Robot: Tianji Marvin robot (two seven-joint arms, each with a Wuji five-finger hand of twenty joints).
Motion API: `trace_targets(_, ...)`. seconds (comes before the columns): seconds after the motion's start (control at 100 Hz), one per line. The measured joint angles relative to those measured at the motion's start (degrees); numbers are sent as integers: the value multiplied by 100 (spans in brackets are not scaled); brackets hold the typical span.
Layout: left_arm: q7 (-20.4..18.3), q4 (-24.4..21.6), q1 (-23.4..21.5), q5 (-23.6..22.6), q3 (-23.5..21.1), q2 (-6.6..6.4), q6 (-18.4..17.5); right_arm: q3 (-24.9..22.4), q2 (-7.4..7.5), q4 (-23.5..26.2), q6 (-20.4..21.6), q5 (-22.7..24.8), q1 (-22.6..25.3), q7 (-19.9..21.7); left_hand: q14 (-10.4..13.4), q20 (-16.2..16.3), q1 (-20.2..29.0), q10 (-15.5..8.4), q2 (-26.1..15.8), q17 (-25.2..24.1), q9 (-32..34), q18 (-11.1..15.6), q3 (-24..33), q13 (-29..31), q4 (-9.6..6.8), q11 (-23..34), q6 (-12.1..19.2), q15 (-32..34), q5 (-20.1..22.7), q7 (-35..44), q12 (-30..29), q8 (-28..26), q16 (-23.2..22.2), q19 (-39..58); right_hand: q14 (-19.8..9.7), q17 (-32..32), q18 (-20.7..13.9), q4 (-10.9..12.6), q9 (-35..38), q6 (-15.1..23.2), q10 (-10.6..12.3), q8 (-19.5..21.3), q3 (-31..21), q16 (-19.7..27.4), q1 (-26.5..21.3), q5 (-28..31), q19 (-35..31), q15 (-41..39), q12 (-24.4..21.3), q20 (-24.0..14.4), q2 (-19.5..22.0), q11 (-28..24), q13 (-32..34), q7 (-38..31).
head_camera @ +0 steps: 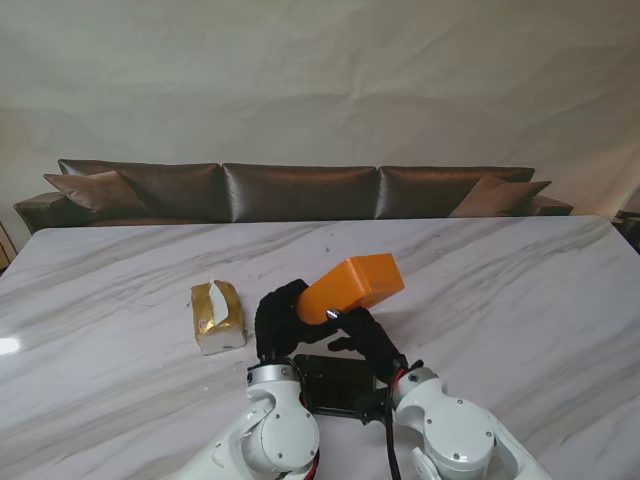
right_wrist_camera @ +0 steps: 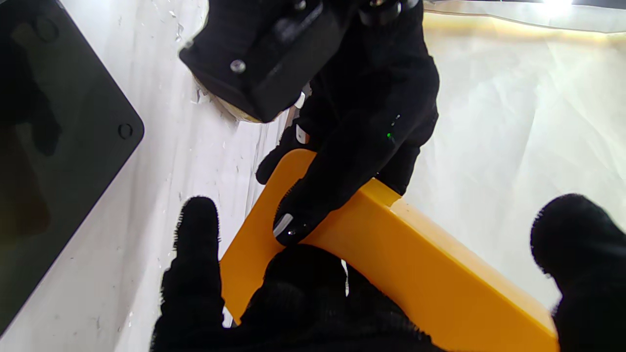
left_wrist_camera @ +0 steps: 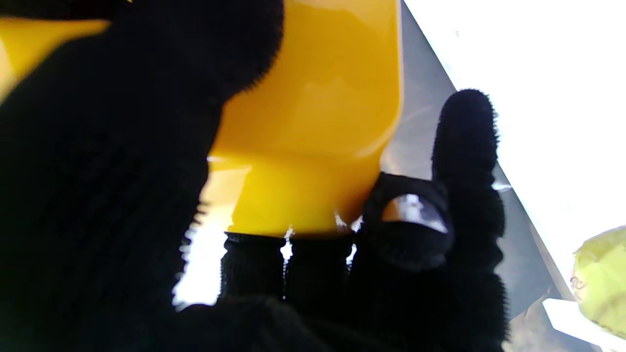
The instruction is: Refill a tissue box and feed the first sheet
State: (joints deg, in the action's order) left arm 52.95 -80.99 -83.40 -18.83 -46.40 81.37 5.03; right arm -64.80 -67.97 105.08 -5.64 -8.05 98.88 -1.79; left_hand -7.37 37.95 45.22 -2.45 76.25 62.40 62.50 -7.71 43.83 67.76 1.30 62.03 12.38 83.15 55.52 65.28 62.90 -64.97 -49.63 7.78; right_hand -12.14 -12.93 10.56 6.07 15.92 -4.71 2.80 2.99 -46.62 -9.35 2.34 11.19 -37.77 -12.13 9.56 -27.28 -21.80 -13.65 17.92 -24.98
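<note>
Centre of frame: left hand (head_camera: 280, 322) clasps the tilted box (head_camera: 352, 287), right hand part open at it — keep it steady — tissue pack (head_camera: 218, 316) waits centre-left.

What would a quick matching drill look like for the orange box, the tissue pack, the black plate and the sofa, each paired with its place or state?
Things:
1. orange tissue box
2. gold tissue pack
3. black plate
4. brown sofa

Places or states:
A. beyond the table's far edge
B. flat on the table between the two wrists
C. lifted and tilted, left hand clasping it, right hand part open at it
D. on the table, left of the hands

Pairs: 1-C, 2-D, 3-B, 4-A
</note>
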Motion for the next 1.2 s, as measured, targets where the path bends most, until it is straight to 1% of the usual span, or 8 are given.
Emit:
trace_targets(0.16,-2,-38,-49,336,-55,47,-215,-93,12,124,37,99,114,48,0,4,0,-1,4,2,0,0,0,10,0,9,0,57,4,-7,0,0,0,0,78,-25,38,0,66,0,-59,10,0,-3,-1,83,-64,56,0,-63,0,-7,3,-13)
trace_targets(0.56,88,125,31,484,-90,140,-442,-383,88,436,60,378,443,133,5,9,0,-1,4,4,1,-1,2,10,52,174,-2,69,4,-22,2,-1,51,0,314,-141,130,-1,409,-194,-244,52,3,-25,-65,148,-264,135,0,-143,-6,-34,206,85)
trace_targets(0.59,106,229,79,484,-91,155,-504,-417,96,483,27,421,486,140,11,9,0,0,4,4,1,-1,4,10,52,221,-2,54,4,-22,2,-1,94,0,521,-141,130,-1,485,-233,-425,56,3,-25,-65,138,-269,129,0,-143,-6,-42,213,154)
trace_targets(0.62,123,325,130,477,-98,165,-521,-455,106,528,-15,468,536,154,28,9,-6,75,-2,4,1,-1,234,10,52,291,-2,44,6,-20,2,-1,97,0,1255,-142,131,-1,632,-225,-738,52,4,-82,-65,148,-278,47,13,-143,-7,-116,323,149)
trace_targets(0.66,136,420,193,449,-122,169,-517,-500,125,568,-71,527,607,192,42,9,-14,176,-125,4,1,3,453,11,117,308,-2,43,8,-10,2,-1,98,0,1501,-142,141,-1,717,-221,-836,119,4,-82,-65,312,-313,38,19,-144,-7,-127,325,-50)
trace_targets(0.93,137,650,499,317,-211,154,-456,-821,205,895,-209,844,1090,280,79,9,-14,185,-176,4,1,35,574,14,119,309,-2,43,9,-9,2,-1,133,0,1635,-148,175,-1,720,-224,-896,119,4,-82,-65,309,-331,36,76,-144,-7,-181,325,-61)
trace_targets(1.05,-63,689,598,-99,-178,84,-164,-898,215,1007,-319,1007,1175,262,95,10,-14,185,-176,4,1,48,581,15,119,309,-2,43,9,-8,2,-8,133,0,1635,-155,175,-1,867,-225,-900,120,5,-82,-71,390,-333,35,82,-144,-7,-216,325,-163)
trace_targets(1.2,-696,731,793,-758,-109,-169,225,-960,222,1071,-492,1115,1225,242,118,10,-14,185,-176,4,1,75,586,16,119,309,-2,43,8,-7,2,-60,133,0,1642,-201,177,-1,867,-226,-901,146,62,-82,-198,459,-356,30,84,-144,-7,-249,416,-165)
